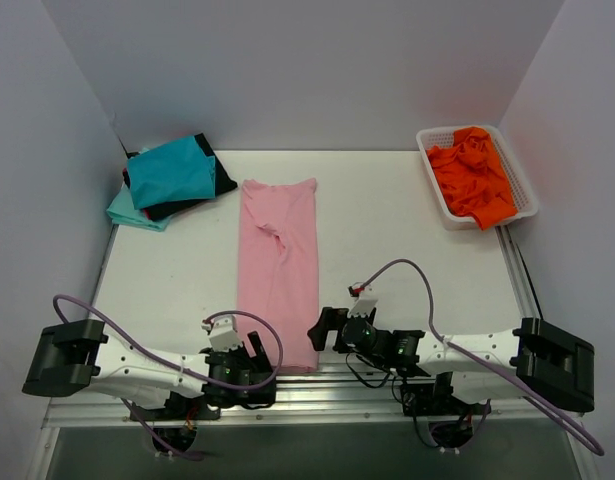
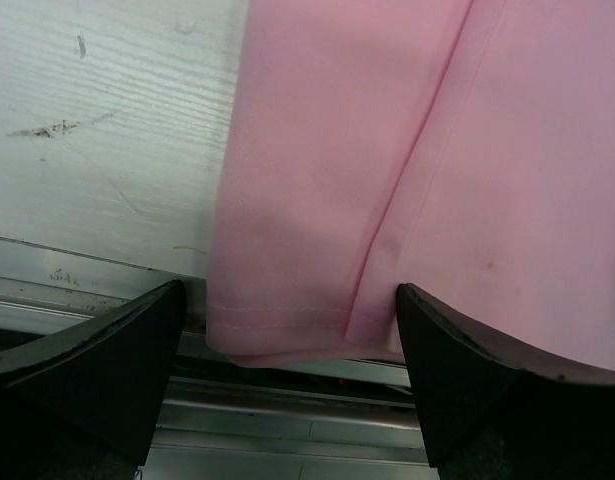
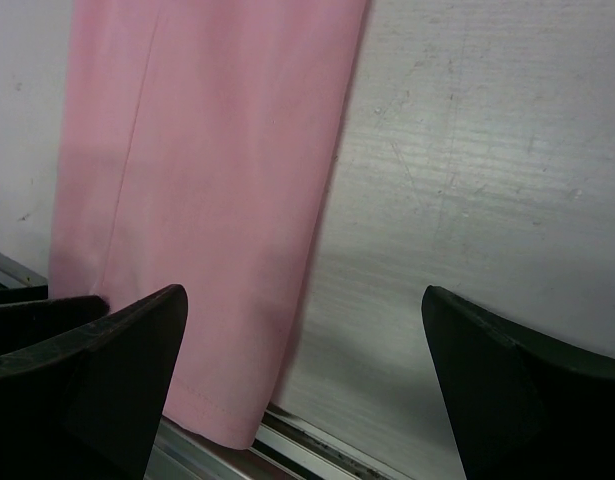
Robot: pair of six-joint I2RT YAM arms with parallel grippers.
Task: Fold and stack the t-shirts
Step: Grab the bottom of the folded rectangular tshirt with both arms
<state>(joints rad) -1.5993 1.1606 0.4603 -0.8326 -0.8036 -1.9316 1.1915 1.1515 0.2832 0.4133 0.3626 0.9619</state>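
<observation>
**Nearest item.** The left fingers [image 2: 97,360] are dark, wedge-shaped and spread wide. They hold nothing. The near left corner of the light pink t-shirt [image 2: 387,150] lies between them. The right fingers [image 3: 87,380] are equally wide apart and also empty. One sits over the shirt's right margin, the other over bare table [image 3: 487,150]. Whether either pair touches the cloth cannot be told.

**Position of the work.** The pink shirt lies flat as a long narrow strip, sides folded in. It runs from the table's near edge, where its stitched hem ends at the metal rail, away toward the far wall. A slight pucker shows near mid-length. At the far left corner lies a rough pile: a teal t-shirt [image 1: 172,170] on top, a black t-shirt [image 1: 222,182] under it and a pale aqua t-shirt [image 1: 132,212] lowest. A bright orange t-shirt [image 1: 472,175] lies crumpled in the white lattice basket [image 1: 449,218] at far right.

**Handling assessment.** The cloth is thin, soft and light, with no stiffness of its own, so it will sag and drag wherever it is unsupported. Its matt knit should grip well. The layered folds may slide apart if only the top ply is pinched.

**Recommended hold.** Take both near hem corners, through all layers, and lift them evenly together.

**Surfaces.** The table is white, faintly grained and scuffed. The rail is ribbed aluminium.
</observation>
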